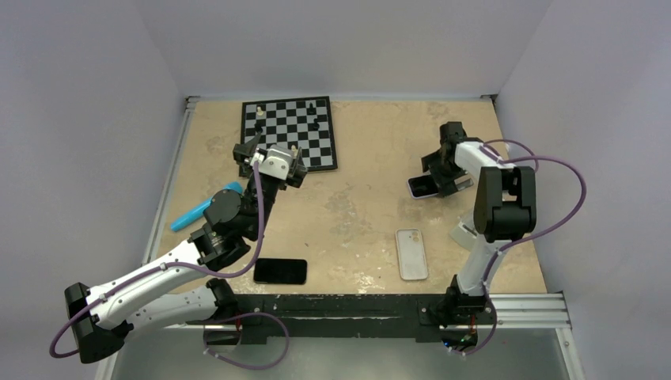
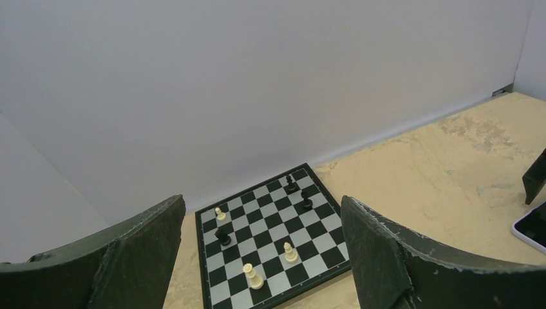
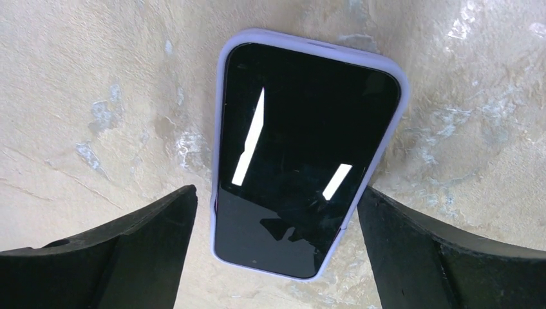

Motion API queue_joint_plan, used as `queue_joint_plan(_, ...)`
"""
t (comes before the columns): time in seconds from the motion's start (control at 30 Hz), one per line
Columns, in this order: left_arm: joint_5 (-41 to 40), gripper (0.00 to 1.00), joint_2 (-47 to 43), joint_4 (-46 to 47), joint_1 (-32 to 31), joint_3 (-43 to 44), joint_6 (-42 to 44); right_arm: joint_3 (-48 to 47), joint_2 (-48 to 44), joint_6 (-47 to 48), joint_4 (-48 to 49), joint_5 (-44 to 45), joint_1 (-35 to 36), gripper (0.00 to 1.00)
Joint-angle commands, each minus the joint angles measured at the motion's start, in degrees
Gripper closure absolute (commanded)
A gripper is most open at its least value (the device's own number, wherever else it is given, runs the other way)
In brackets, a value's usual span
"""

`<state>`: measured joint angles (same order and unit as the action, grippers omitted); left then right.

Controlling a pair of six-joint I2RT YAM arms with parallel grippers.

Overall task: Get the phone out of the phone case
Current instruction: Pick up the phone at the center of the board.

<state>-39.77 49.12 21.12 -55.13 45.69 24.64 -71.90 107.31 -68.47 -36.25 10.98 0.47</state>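
A phone with a black screen sits in a lavender case [image 3: 302,148] and lies flat, screen up, on the tan table at the right rear [image 1: 420,187]. My right gripper [image 3: 275,196] is open and low over it, one finger on each side of the phone's near end, neither clearly touching; it also shows in the top view [image 1: 443,176]. My left gripper [image 2: 263,203] is open and empty, raised above the near edge of the chessboard [image 1: 271,152]. A corner of the cased phone shows at the right edge of the left wrist view [image 2: 533,228].
A chessboard [image 1: 291,131] with several pieces lies at the back [image 2: 270,238]. A bare black phone [image 1: 280,271] lies near the front edge. A clear case with a light back [image 1: 411,253] lies front right. A blue object [image 1: 199,210] lies at the left, partly under my left arm.
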Motion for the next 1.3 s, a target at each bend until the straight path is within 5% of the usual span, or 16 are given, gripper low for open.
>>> queue_joint_plan(0.0,0.66,0.07,-0.45,1.54,0.25,0.65,0.14,-4.87,3.77,-1.25,-1.1,1.35,0.05,0.04)
queue_joint_plan(0.3,0.74,0.07,-0.93,1.55,0.5,0.63,-0.19,-16.54,11.47,5.3,-9.98,4.01,0.78,0.05)
queue_joint_plan(0.73,0.92,0.07,-1.1,1.46,0.82,0.66,-0.34,-19.24,13.12,14.58,-10.74,6.27,2.45,0.13)
queue_joint_plan(0.87,0.99,0.07,-1.07,1.39,0.96,0.64,-0.42,-19.0,13.1,16.5,-9.43,4.35,2.44,0.41)
queue_joint_plan(0.97,1.1,0.07,-1.67,1.24,0.99,0.57,-0.41,-18.77,12.56,18.76,-7.49,4.77,2.5,0.86)
queue_joint_plan(1.03,0.93,0.07,-1.92,1.52,1.08,0.46,-0.31,-17.45,11.18,20.22,-5.79,5.45,2.82,0.99)
queue_joint_plan(1.13,0.83,0.07,-1.81,1.91,1.17,0.37,-0.25,-14.0,7.71,21.82,-3.46,7.56,2.95,1.0)
queue_joint_plan(1.27,1.09,0.07,-1.32,1.5,1.17,0.52,-0.75,-3.13,-1.94,32.03,11.97,1.95,2.88,1.0)
